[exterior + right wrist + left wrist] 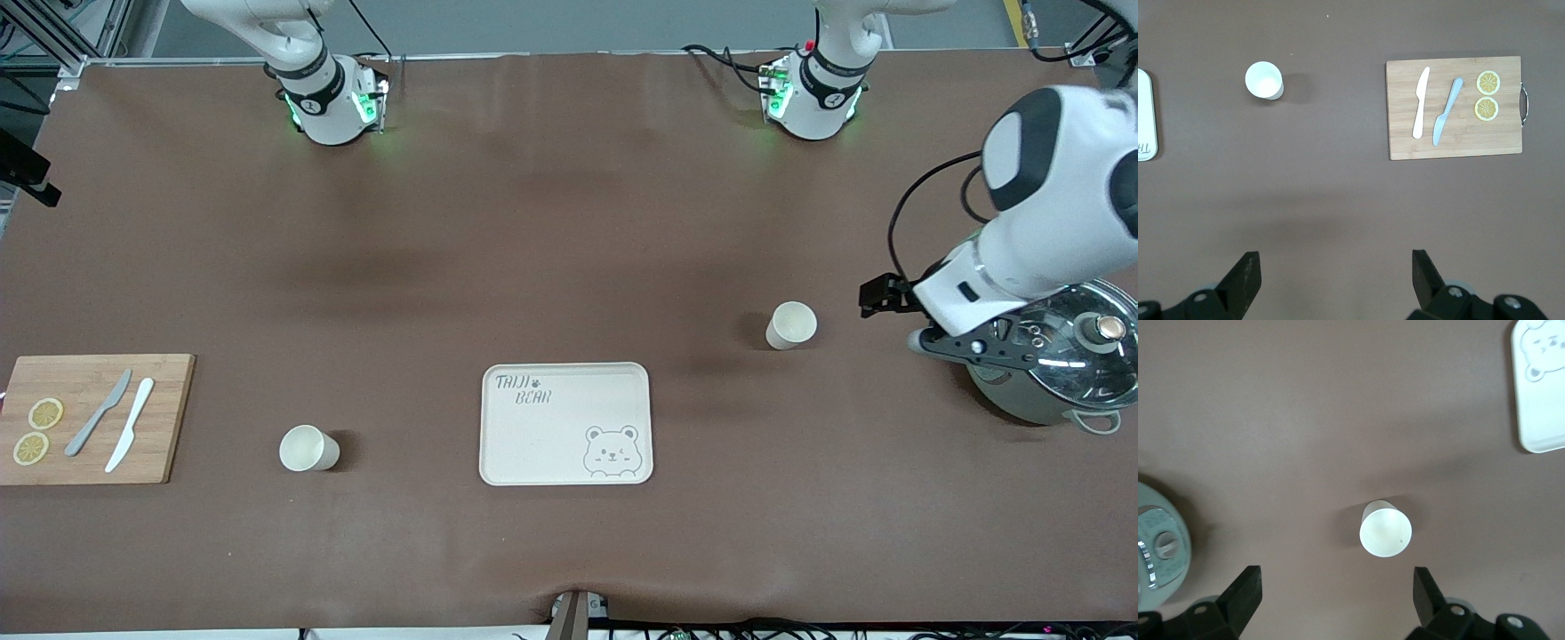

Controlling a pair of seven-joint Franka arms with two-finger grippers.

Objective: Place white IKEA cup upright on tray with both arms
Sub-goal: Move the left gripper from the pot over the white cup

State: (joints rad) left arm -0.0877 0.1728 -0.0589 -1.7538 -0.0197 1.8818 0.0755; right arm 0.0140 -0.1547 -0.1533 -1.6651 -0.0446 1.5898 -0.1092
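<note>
The white IKEA cup (790, 324) nearest my left tool stands upright on the table (533, 222), farther from the front camera than the tray (566, 423) and toward the left arm's end. A second white cup (308, 448) stands upright toward the right arm's end, between the tray and the cutting board (89, 418).

Going by size, I see the brown table first, carrying everything. Next the left arm (1058, 213), reaching in over its own end of the table. Under it sits a steel pot with a glass lid (1062, 364). The wooden cutting board lies at the right arm's end, with a grey knife (98, 412), a white knife (130, 424) and two lemon slices (37, 430) on it. The cream tray with the bear drawing lies flat near the middle, with nothing on it.

The left tool (1337, 600) hangs in the air beside the pot, with the cup below it and its fingers (1245, 590) spread wide, gripping nothing. The right tool (1335, 280) is also spread wide and holds nothing; it is over bare table, and in its wrist view I see the second cup (1264, 80) and the board (1455, 107) below. I see only the right arm's base and part of its tool in the front view.
</note>
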